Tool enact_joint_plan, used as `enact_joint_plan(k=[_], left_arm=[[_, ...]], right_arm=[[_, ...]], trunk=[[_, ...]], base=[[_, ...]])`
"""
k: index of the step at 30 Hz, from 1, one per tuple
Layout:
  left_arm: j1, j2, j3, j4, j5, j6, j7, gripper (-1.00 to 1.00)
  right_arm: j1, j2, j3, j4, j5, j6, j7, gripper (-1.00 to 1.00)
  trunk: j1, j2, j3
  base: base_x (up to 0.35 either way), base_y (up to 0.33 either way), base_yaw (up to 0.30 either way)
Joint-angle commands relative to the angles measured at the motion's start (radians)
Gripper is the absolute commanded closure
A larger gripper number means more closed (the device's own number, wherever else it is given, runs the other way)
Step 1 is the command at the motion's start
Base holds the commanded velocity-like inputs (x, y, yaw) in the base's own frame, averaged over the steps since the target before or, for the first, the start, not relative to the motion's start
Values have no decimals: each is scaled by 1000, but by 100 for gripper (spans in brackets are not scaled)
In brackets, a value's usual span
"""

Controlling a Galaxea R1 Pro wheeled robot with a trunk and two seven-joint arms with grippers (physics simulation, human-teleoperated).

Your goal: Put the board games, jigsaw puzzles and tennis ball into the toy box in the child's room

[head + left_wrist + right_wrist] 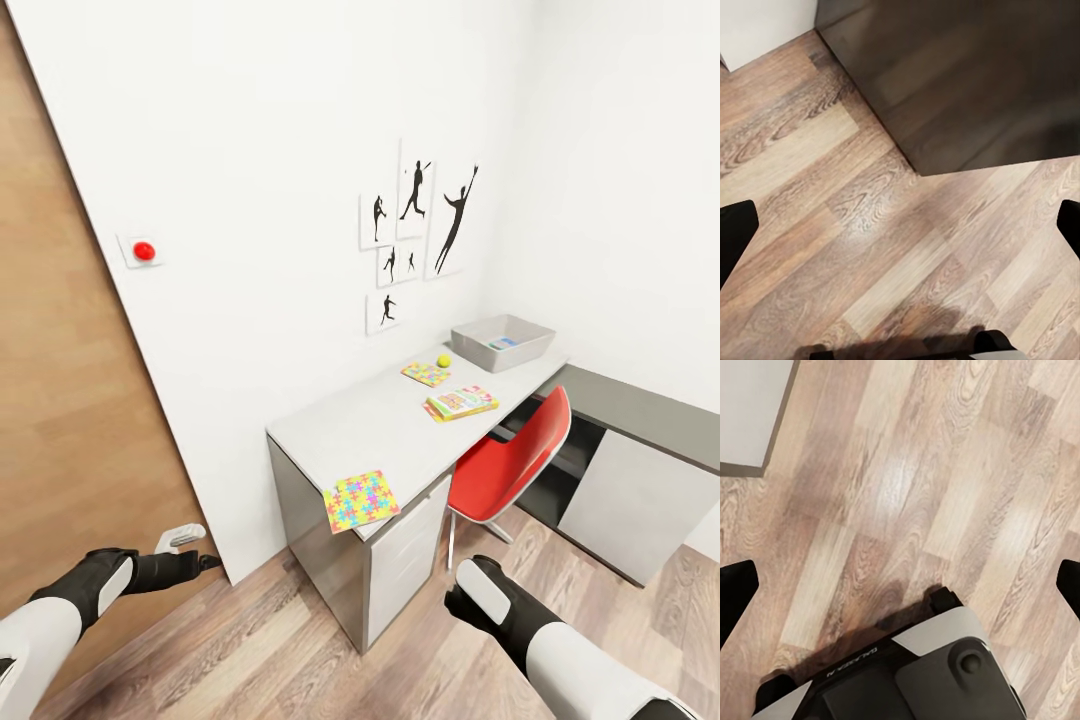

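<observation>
The table [350,430] stands against the white wall in the head view. The larger jigsaw puzzle [361,501] lies at its near end, overhanging the edge. Further along lie the smaller jigsaw puzzle [426,373], the tennis ball [443,360] and one board game [462,402] with a green border. The grey toy box [478,340] sits at the far end with something flat and blue [503,343] in it. The bed is out of view. My left gripper [900,229] and right gripper [900,585] both hang open over the wood floor, far short of the table, holding nothing.
A red chair [505,465] is pushed under the table's far half. A lower dark grey cabinet [640,420] runs along the right wall. A brown door [60,400] is beside my left arm. A red button [144,251] is on the wall.
</observation>
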Motion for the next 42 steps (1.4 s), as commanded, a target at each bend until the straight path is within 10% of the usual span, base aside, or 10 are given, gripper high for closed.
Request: enact_joint_plan(k=[1,32,42], left_arm=[[-1,0,6,0,6,10,-1,-100],[-11,5,38,-9,19,133,6,-100],[-11,2,124,-10,20,134,11,-100]], right_arm=[[-1,-1,7,-2,-5,6,-6,-100],[67,4,5,-4,-5,-157,1,-100],[105,-3,8,-7,9,-251,242,-100]], trunk=[[5,-10,-5],[123,-227,-103],[162,-297,-134]], base=[[0,0,0],[0,0,0],[0,0,0]])
